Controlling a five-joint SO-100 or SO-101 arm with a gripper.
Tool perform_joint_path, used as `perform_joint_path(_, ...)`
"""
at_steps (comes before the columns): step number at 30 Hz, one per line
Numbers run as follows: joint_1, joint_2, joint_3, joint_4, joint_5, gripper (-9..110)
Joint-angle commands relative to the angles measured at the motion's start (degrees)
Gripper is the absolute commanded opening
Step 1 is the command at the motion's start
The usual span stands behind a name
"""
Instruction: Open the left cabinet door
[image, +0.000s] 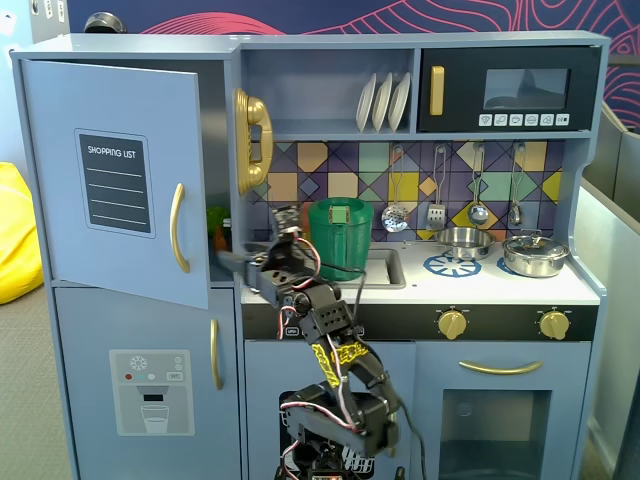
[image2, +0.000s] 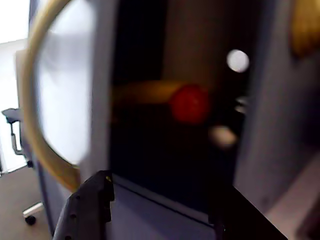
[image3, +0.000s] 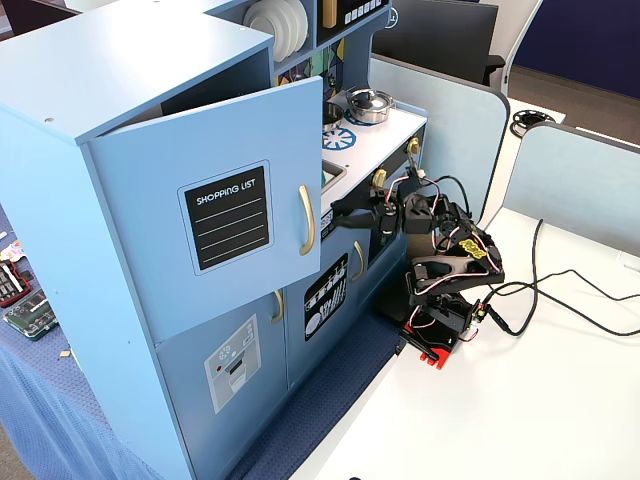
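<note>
The left cabinet door (image: 110, 180), blue-grey with a black "SHOPPING LIST" panel and a gold handle (image: 178, 228), stands partly open, swung out toward the camera. It also shows in the other fixed view (image3: 210, 220) and, blurred, in the wrist view (image2: 65, 100) with its handle (image2: 35, 125). My gripper (image: 232, 262) is open and empty, its tips at the gap just behind the door's free edge, level with the lower part of the handle. In the wrist view the gripper (image2: 160, 200) faces the dark cabinet inside, jaws wide apart. It also shows in the other fixed view (image3: 345, 212).
A red round thing (image2: 189, 102) lies inside the cabinet. A green pitcher (image: 340, 238) stands by the sink, right of my arm. The lower door with the water-dispenser graphic (image: 150, 390) is shut. Cables (image3: 560, 290) trail over the white table.
</note>
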Motion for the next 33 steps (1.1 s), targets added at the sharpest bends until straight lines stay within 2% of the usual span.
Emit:
perform_joint_path(1, 9.14, -3.16, -1.05, 1.85, 4.04, 15)
perform_joint_path(5, 7.38, -10.11, -2.55, -3.69, 1.32, 15)
perform_joint_path(15, -8.88, -21.80, -8.26, -14.33, -9.76, 15)
perform_joint_path(26, -25.58, -21.45, -9.14, -16.08, -14.50, 16)
perform_joint_path(33, -30.59, -23.12, -10.63, -16.96, -16.61, 14)
